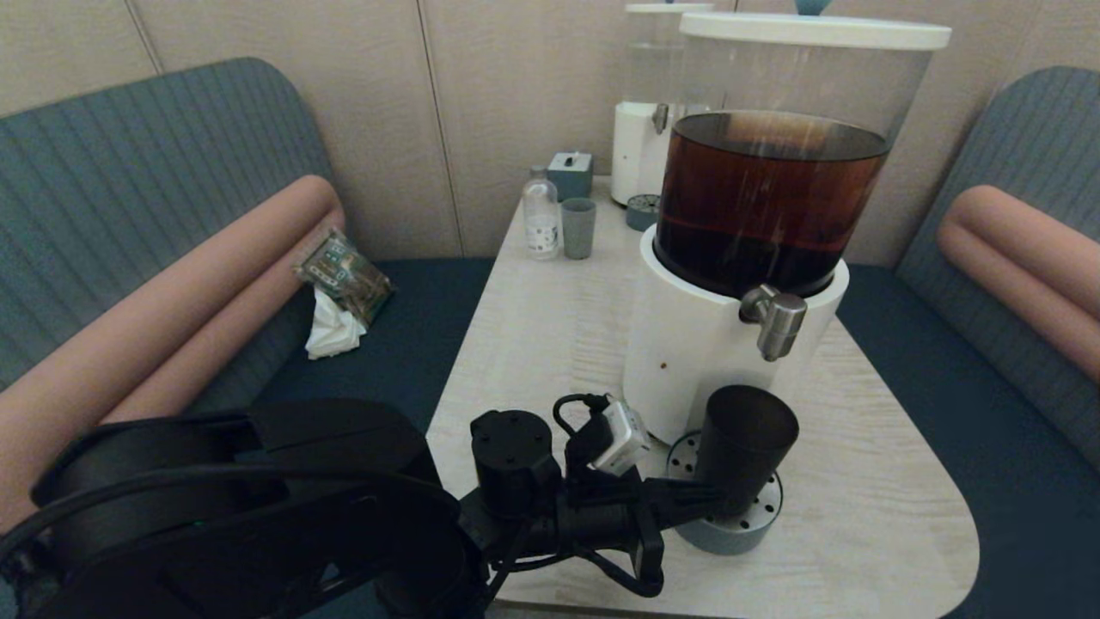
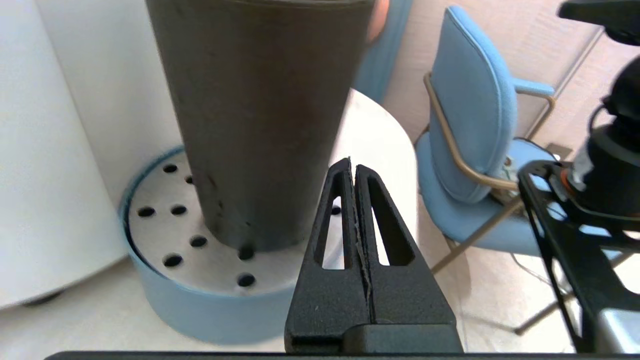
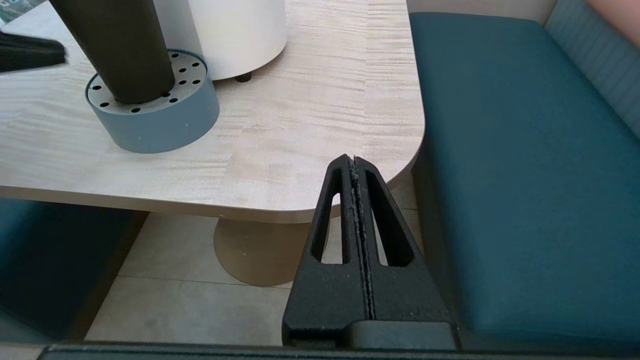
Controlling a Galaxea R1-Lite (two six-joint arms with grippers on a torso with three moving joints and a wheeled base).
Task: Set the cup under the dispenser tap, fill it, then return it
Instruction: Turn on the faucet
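Observation:
The dark tapered cup (image 1: pixel 743 447) (image 2: pixel 260 120) (image 3: pixel 115 45) stands upright on the blue-grey perforated drip tray (image 1: pixel 730 540) (image 2: pixel 165 295) (image 3: pixel 160 120), right below the brushed-steel dispenser tap (image 1: pixel 776 320) of the white-based dispenser (image 1: pixel 687 344) holding dark brown liquid. My left gripper (image 1: pixel 716 496) (image 2: pixel 352 165) is shut and empty, its tips low beside the cup's wall; whether they touch it does not show. My right gripper (image 3: pixel 353 161) is shut and empty, hanging off the table's near right corner, outside the head view.
At the far end of the pale wooden table (image 1: pixel 550 327) stand a small grey-blue tumbler (image 1: pixel 577 228), a clear bottle (image 1: pixel 540 215), a small box (image 1: pixel 571 174) and a colourless-tank dispenser (image 1: pixel 653 112). Teal benches flank the table. A blue chair (image 2: pixel 475 115) stands beyond the table's edge.

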